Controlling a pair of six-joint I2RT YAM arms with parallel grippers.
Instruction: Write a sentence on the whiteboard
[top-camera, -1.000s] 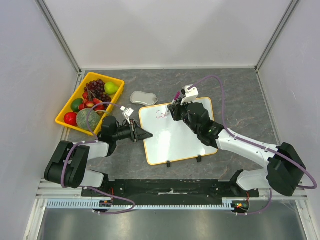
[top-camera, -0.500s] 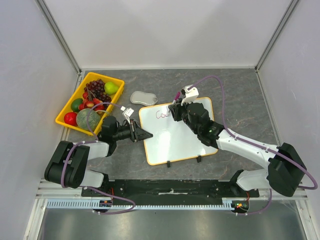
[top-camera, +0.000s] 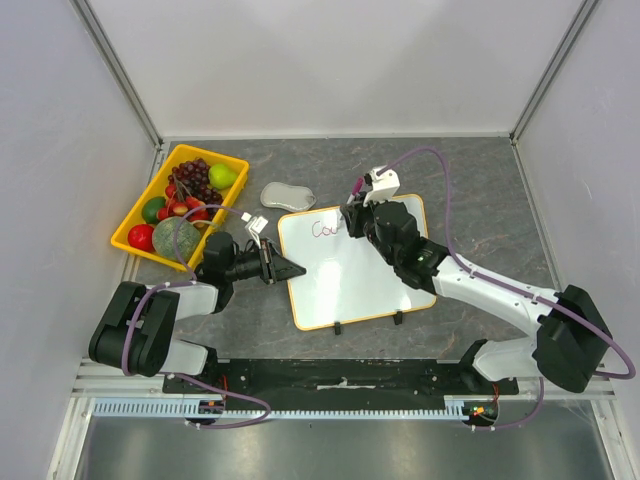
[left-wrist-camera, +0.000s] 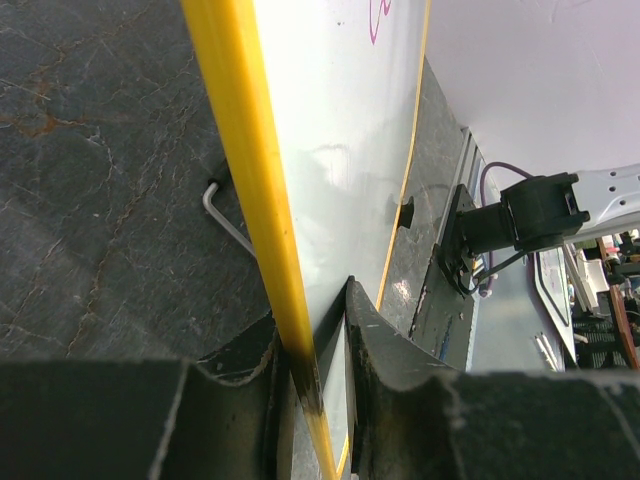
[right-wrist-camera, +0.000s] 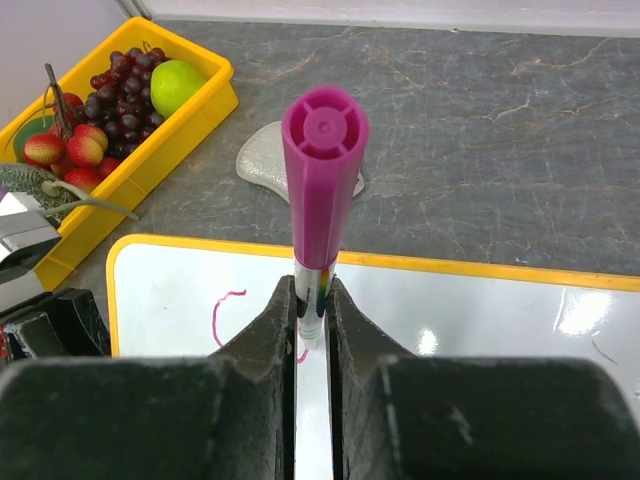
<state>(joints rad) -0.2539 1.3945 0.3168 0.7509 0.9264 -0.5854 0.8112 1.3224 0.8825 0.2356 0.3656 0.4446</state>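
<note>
the whiteboard (top-camera: 350, 280) stood propped at a slant mid-table, turned slightly askew. the left gripper (left-wrist-camera: 315, 330) was clamped on its yellow rim at the board's 9 o'clock edge, probably to stop it sliding under the pen. the right gripper (right-wrist-camera: 312, 300) was closed on a magenta marker (right-wrist-camera: 322, 170), held upright with its butt end up, over the board's 11 o'clock corner. there the sentence (top-camera: 325, 228) had only its first few cursive letters. most of the board was blank, so the writing seemed barely started. a fruit tray (top-camera: 128, 243) sat well apart at 10 o'clock.
</note>
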